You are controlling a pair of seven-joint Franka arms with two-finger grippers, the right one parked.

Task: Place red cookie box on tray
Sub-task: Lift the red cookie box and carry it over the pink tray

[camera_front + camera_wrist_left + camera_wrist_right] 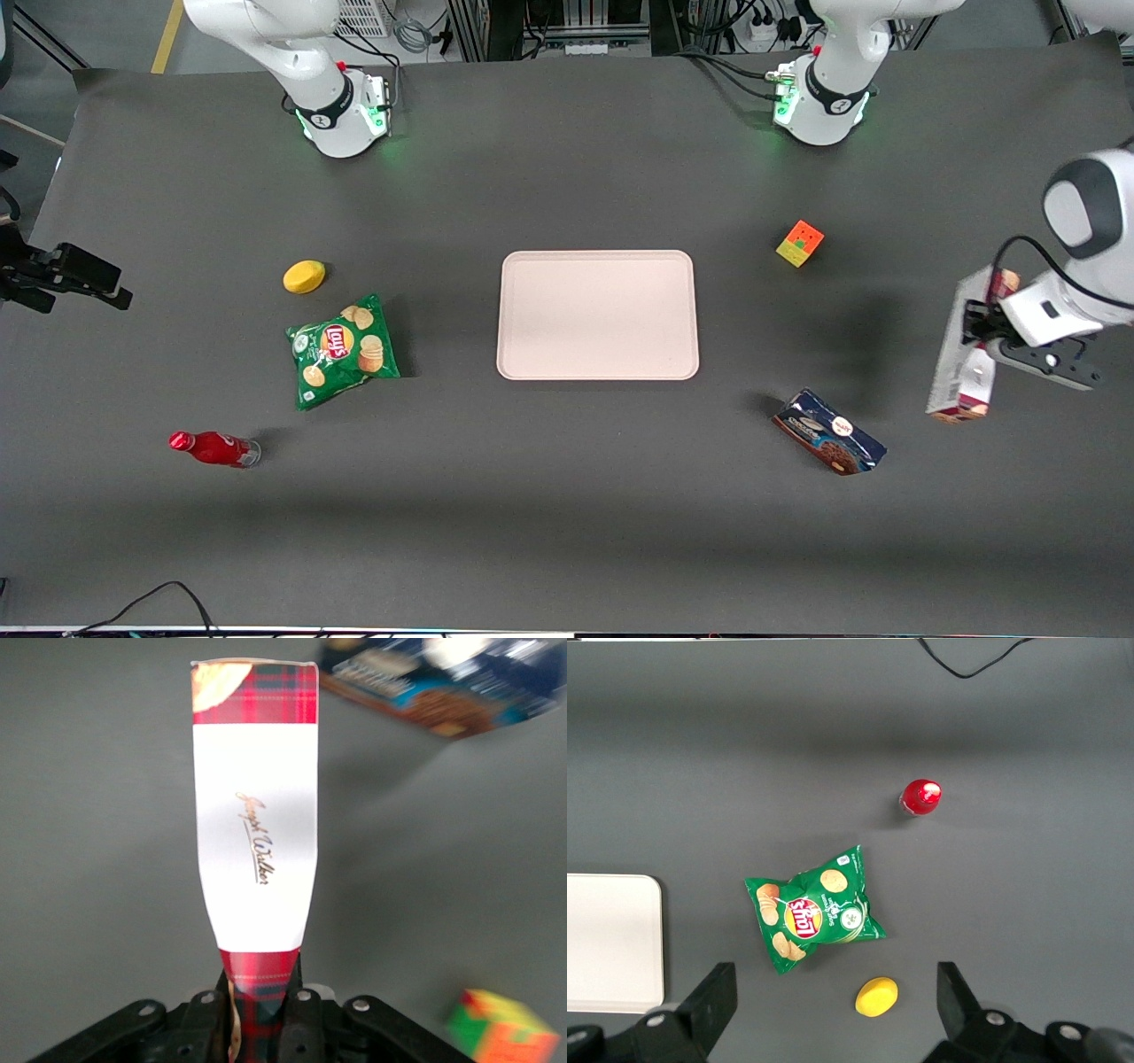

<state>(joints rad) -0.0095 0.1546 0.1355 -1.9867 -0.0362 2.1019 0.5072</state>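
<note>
I see the red cookie box (961, 354), plaid with a white label, held off the table in my claw (982, 341), well out at the pale pink tray's (597, 315) three o'clock.

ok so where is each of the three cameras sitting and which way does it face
Front view: high above the table, looking down; both arm bases show, and the gripper holds the red cookie box lifted at the working arm's end, clear of the tray.
Left wrist view: on the working wrist, looking along the red cookie box past its fingers; shares the blue cookie package and cube with the front.
Right wrist view: on the parked wrist, looking down; shares the chips bag.
</note>
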